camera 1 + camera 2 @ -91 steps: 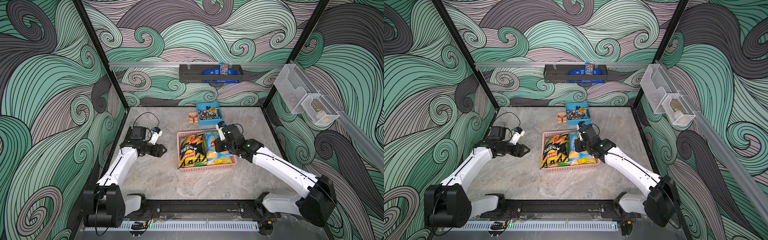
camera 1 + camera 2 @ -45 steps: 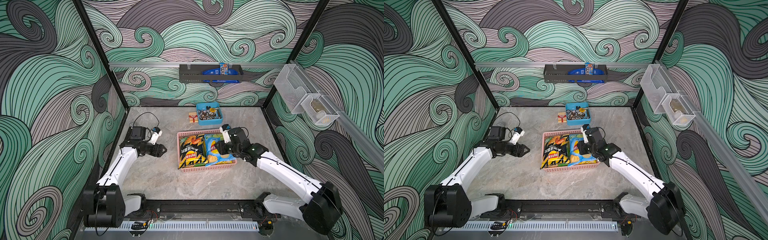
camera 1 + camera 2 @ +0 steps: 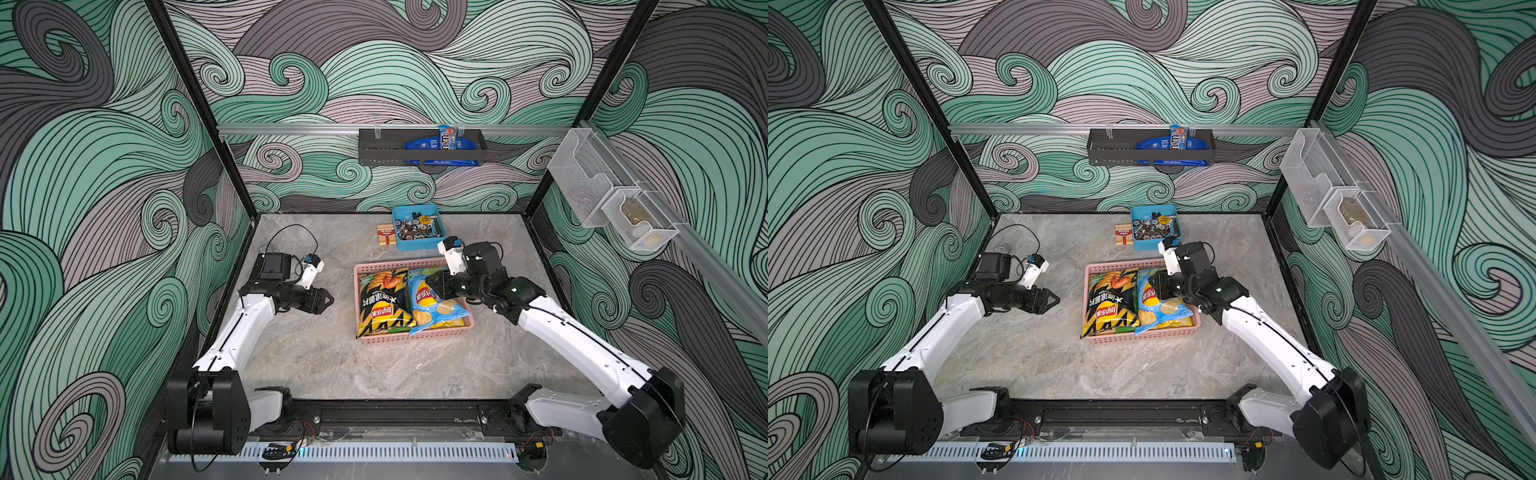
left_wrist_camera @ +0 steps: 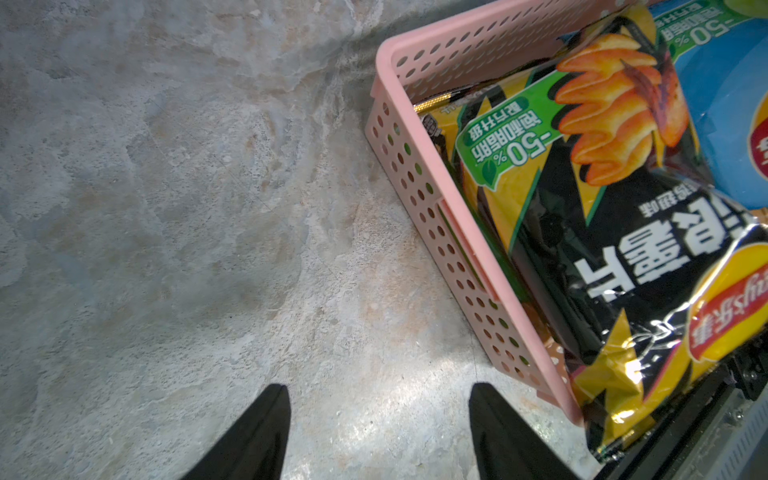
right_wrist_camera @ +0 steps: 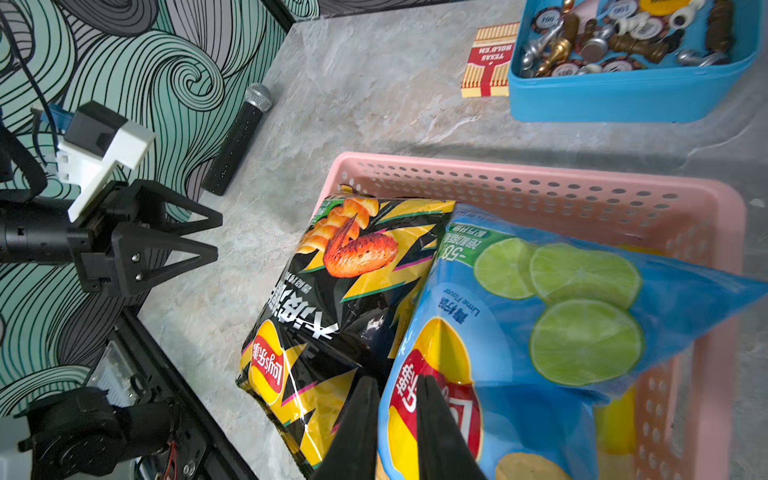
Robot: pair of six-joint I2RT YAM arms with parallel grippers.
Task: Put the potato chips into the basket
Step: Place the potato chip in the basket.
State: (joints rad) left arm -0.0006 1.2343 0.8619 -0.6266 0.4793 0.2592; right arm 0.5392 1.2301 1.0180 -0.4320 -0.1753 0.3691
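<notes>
though fingers (image 5: 357, 428) of the right gripper (image 5: 397, 380) nearly meet over the light blue bag (image 5: 540, 332), i cannot tell a grip; left gripper (image 4: 379, 386) gapes empty; only the right wrist view shows a microphone (image 5: 239, 141).

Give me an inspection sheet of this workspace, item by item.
Surface: grey marbled tabletop; no spills seen.
Job's things: pink basket holds the black-and-yellow chip bag and the light blue chip bag side by side on top; yellow foil shows beneath.
Clutter: blue tray of poker chips and chess pieces; red-and-cream card box beside it; microphone lying by the wall on the left arm's side.
Grippers: left gripper open, empty, beside the basket; right gripper at the light blue bag's edge, jaws nearly together, grip unclear.
Cables: black cable looping above the left wrist.
Surroundings: swirl-patterned walls; dark grey rack with blue packets on the back wall; clear bins on the side wall.
</notes>
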